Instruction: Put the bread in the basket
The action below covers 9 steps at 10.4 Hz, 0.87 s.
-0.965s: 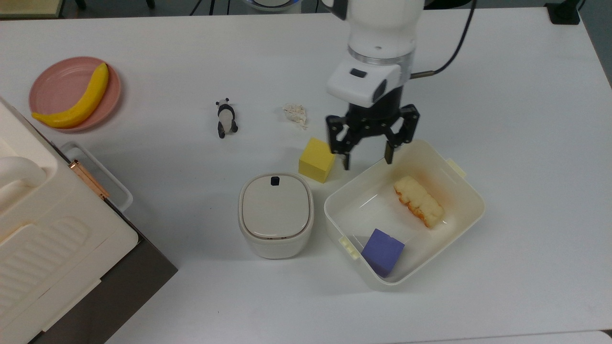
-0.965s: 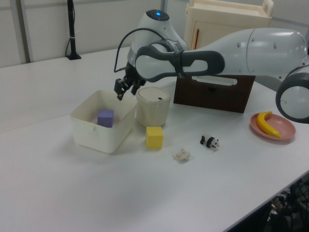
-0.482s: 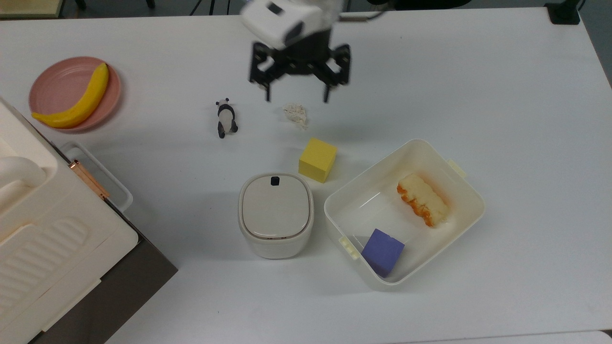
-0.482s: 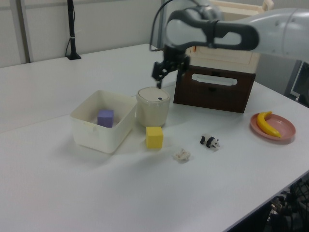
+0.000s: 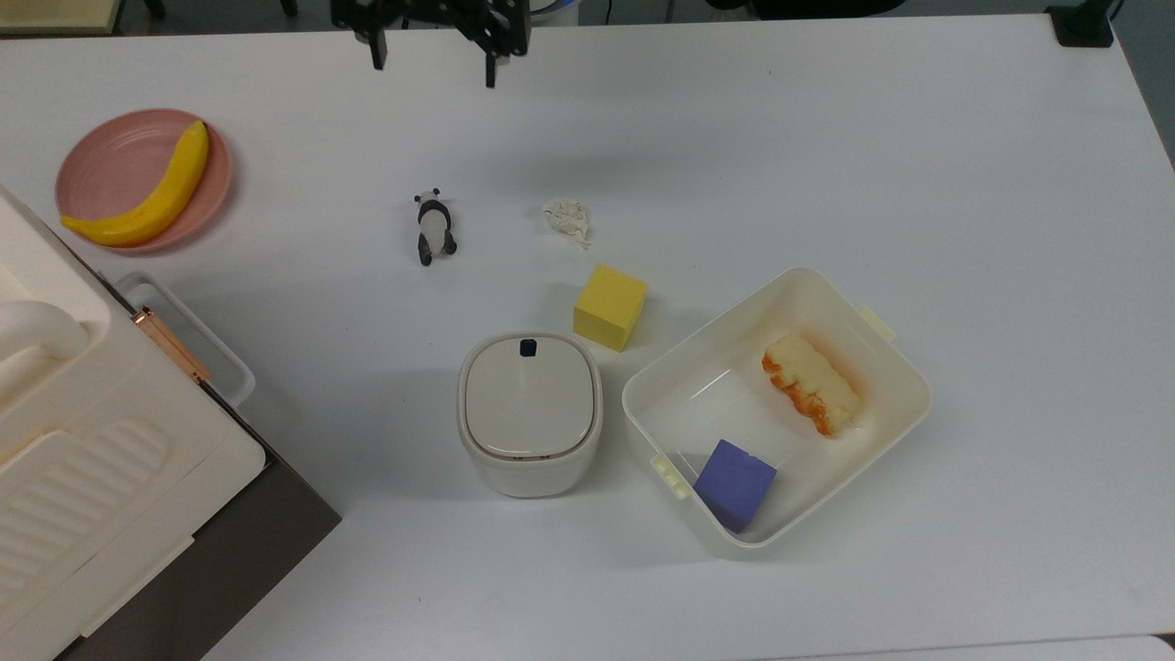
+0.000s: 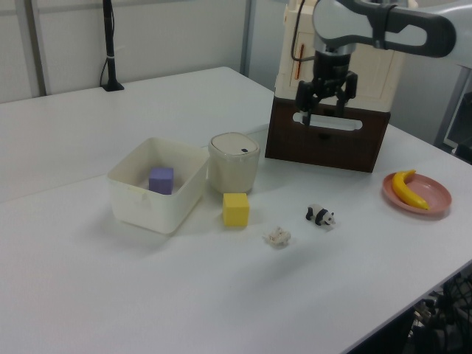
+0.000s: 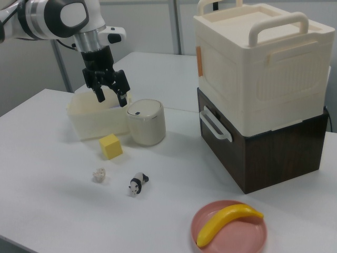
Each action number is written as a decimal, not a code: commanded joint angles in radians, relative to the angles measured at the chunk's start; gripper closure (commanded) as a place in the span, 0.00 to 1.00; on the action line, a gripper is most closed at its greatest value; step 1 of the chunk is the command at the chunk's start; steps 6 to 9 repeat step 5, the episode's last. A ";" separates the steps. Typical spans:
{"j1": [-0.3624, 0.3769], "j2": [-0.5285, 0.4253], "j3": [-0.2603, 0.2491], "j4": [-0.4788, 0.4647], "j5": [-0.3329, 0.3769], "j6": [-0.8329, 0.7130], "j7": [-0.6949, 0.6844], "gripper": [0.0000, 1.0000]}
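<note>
My end effector [image 5: 431, 57] has withdrawn from above the basket [image 5: 895, 356] to the 12 o'clock edge of the surface [image 5: 918, 165] in the top view, fingers spread and empty. The bread [image 5: 811, 384] lies inside the basket near its 3 o'clock wall, long axis running 10-to-4 o'clock. I judge placement complete.

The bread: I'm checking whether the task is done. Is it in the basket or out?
In. The bread lies on the floor of the basket, beside a purple cube.
</note>
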 commanded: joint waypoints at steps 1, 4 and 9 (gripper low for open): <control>-0.115 -0.079 0.088 -0.073 0.029 -0.004 -0.047 0.00; -0.104 -0.075 0.079 -0.067 0.035 -0.019 -0.047 0.00; -0.104 -0.073 0.080 -0.067 0.037 -0.019 -0.047 0.00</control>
